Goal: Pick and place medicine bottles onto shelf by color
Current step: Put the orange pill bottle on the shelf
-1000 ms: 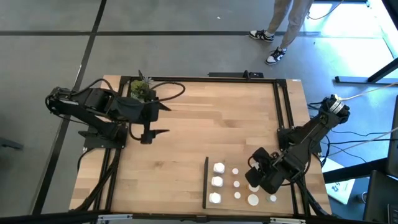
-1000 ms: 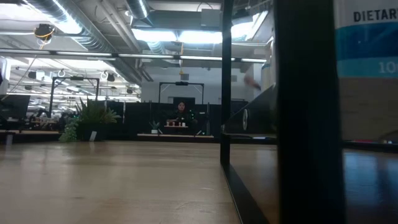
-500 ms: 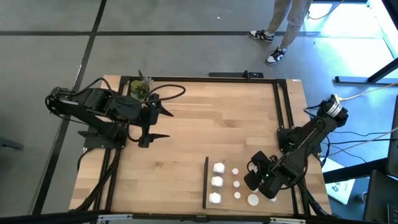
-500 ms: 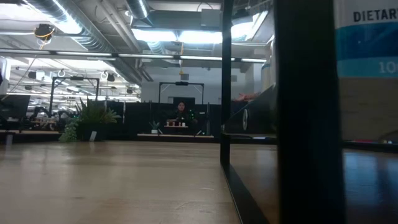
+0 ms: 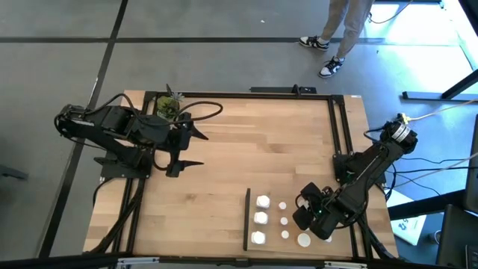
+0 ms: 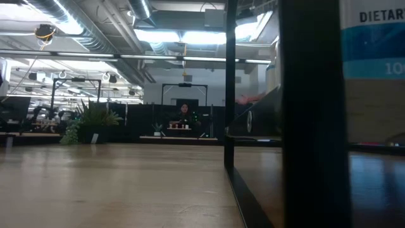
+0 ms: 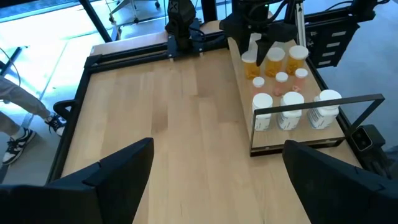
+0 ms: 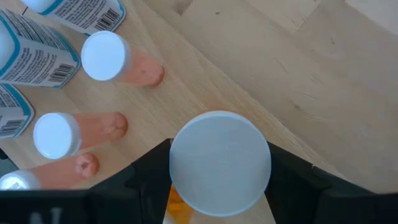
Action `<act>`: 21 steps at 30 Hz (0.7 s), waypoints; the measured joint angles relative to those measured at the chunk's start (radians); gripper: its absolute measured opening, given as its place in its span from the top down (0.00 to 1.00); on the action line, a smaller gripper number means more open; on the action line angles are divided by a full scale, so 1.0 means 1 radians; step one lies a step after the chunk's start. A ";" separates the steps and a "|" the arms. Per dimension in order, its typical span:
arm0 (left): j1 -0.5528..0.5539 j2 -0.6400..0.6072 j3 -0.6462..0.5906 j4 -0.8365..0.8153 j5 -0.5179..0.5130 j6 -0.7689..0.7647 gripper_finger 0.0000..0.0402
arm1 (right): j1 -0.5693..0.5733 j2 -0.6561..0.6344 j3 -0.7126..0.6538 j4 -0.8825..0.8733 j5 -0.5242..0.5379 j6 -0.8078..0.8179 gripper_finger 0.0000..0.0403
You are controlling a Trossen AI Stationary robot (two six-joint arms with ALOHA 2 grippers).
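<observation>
Counter (image 5: 246, 157) w/ shelf (image 5: 272, 235) at its near right corner, black strip on shelf's left edge. Left tool (image 5: 187, 147) waits wide open over counter's left side, holding nothing. Right tool (image 5: 323, 219) sits low over shelf's right part, part open around a white-capped orange bottle (image 8: 219, 171). Other bottles (image 5: 262, 202) stand in rows beside it. Looks like the picking step: next, close on the bottle, then lift it
</observation>
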 joint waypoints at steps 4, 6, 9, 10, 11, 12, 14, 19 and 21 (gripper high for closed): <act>0.000 0.000 0.000 0.000 0.000 0.000 0.13 | -0.006 0.000 0.000 0.000 -0.003 -0.003 0.43; 0.000 0.000 0.000 0.000 0.000 0.000 0.13 | -0.007 0.002 0.000 -0.002 -0.004 -0.003 0.41; 0.000 0.000 0.000 0.000 0.000 0.000 0.13 | -0.007 0.002 0.000 -0.002 -0.004 -0.002 0.38; 0.000 0.000 0.000 0.000 0.000 0.000 0.13 | -0.007 0.002 0.000 0.000 -0.004 0.001 0.37; 0.000 0.000 0.000 0.000 0.000 0.000 0.13 | -0.007 0.002 0.000 0.002 -0.004 0.002 0.36; 0.000 0.000 0.000 0.000 0.000 0.000 0.13 | -0.007 0.002 0.000 0.003 -0.005 0.002 0.36; 0.000 0.000 0.000 0.000 0.000 0.000 0.13 | -0.007 0.002 0.000 0.003 -0.011 0.002 0.36; 0.000 0.000 0.000 0.000 0.000 -0.001 0.13 | -0.007 0.002 0.018 -0.013 -0.013 0.002 0.36; 0.000 -0.001 0.000 0.000 0.000 -0.001 0.13 | -0.007 0.002 0.033 -0.030 -0.009 0.002 0.36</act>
